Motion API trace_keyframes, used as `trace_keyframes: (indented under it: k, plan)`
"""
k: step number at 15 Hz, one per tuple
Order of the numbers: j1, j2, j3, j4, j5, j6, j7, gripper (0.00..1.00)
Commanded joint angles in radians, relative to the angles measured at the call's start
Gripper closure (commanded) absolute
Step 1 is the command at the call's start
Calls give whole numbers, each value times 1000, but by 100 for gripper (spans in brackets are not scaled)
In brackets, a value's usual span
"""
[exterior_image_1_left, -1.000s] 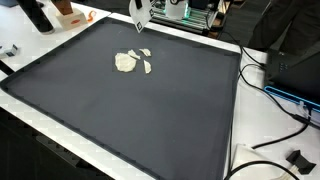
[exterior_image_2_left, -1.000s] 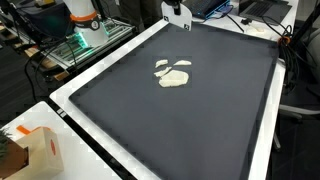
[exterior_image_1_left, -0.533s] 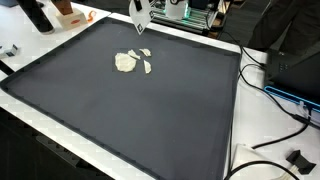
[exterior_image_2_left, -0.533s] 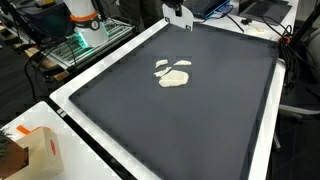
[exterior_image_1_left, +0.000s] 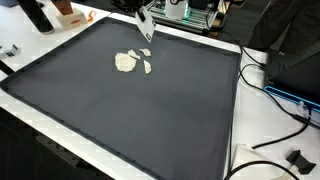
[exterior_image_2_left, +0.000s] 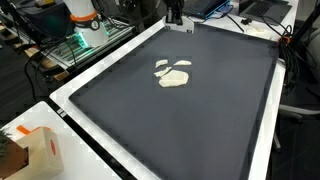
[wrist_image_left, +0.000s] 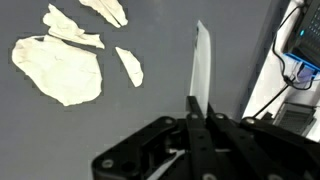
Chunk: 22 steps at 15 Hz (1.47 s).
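White strip (wrist_image_left: 202, 65): thin and flat, pinched at one end, jutting past the fingertips above the mat.
Gripper (wrist_image_left: 200, 118): clenched on the strip (a firm, square hold is needed, I judge, or it twists).
Pale scraps (wrist_image_left: 58, 68): on the mat beside the strip, apart from it.
Dark mat (exterior_image_1_left: 150, 120): flat beneath everything.

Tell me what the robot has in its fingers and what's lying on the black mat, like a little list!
Fingers: shut on a white strip
White strip: thin and flat, sticks out past the fingers, not touching the pale pieces
Pale pieces: one big, a few small slivers close beside it, flat on the dark mat
Dark mat: covers most of the table top
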Motion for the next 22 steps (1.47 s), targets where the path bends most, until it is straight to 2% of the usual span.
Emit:
trace_keyframes:
  k: [1,13,22]
  plan:
    - [-28,71,-2,50,39,-75,-156,99]
    - [-119,213,-6,134,8,-283,-432,99]
    - [-172,255,-33,142,1,-306,-542,99]
